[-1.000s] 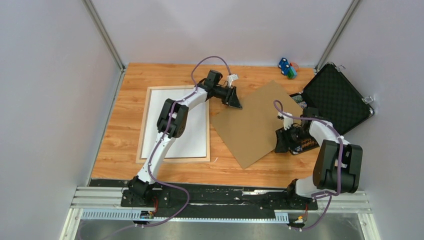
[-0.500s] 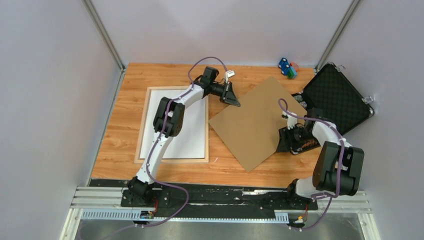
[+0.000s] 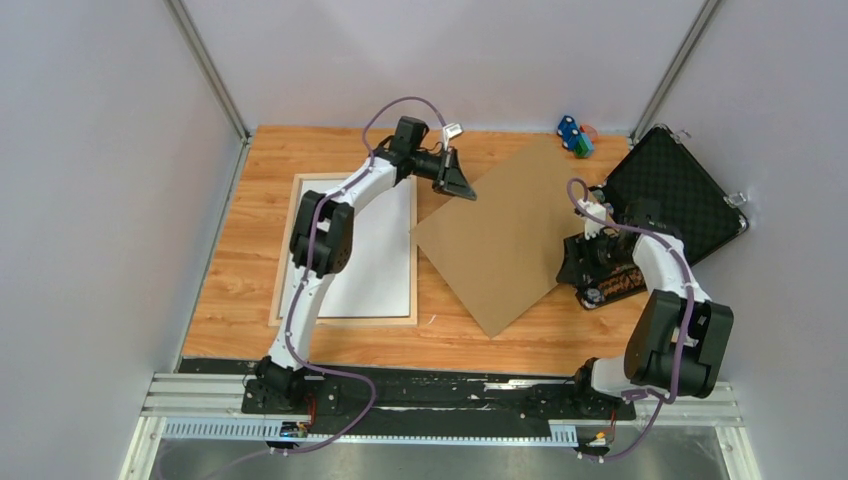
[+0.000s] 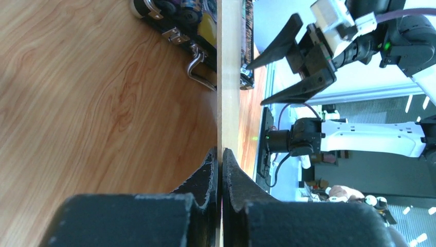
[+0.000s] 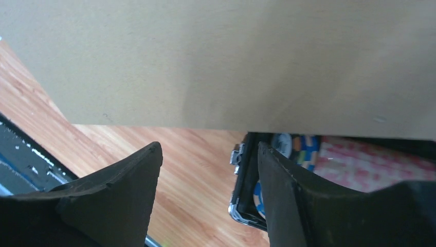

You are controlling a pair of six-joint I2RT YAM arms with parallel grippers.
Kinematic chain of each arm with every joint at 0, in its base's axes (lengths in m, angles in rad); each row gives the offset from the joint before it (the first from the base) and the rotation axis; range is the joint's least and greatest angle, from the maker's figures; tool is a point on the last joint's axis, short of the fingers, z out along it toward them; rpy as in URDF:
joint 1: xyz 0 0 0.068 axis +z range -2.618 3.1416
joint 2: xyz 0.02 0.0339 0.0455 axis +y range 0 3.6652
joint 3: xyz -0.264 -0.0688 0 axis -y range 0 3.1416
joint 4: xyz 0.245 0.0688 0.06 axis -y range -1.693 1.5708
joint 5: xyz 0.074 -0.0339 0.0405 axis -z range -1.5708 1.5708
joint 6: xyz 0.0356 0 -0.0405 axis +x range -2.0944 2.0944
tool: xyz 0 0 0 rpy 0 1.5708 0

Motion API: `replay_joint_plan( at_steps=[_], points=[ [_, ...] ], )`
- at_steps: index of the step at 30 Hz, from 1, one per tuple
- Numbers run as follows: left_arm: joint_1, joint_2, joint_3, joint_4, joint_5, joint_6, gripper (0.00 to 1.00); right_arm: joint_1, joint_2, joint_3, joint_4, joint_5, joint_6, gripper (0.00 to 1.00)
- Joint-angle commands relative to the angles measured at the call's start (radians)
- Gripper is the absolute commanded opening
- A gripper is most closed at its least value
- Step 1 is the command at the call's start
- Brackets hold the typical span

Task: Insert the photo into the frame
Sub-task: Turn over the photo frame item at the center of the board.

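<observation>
The left end effector (image 4: 220,154) clamps only one edge of the board (image 3: 510,240) while the right end effector (image 5: 208,154) stands apart, so the board may pivot and slip.

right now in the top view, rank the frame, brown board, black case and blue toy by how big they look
1. brown board and frame: about alike, can't rank them
2. black case
3. blue toy

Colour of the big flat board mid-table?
Plain brown flat board, unpatterned; best in top external view.
</observation>
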Motion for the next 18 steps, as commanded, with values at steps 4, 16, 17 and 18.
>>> replay_joint_plan(
  at_steps=[4, 16, 17, 18],
  points=[
    [0.094, -0.231, -0.117, -0.098, -0.070, 0.171, 0.00, -0.010, -0.035, 0.127, 0.003, -0.058, 0.024, 0.68],
    [0.185, -0.501, -0.316, -0.205, -0.202, 0.247, 0.00, 0.125, -0.002, 0.280, 0.100, -0.106, 0.374, 0.67],
    [0.188, -0.532, -0.322, -0.217, -0.212, 0.249, 0.00, 0.139, 0.006, 0.297, 0.111, -0.108, 0.401, 0.67],
    [0.190, -0.560, -0.332, -0.230, -0.234, 0.252, 0.00, 0.154, 0.012, 0.315, 0.123, -0.108, 0.428, 0.67]
  ],
)
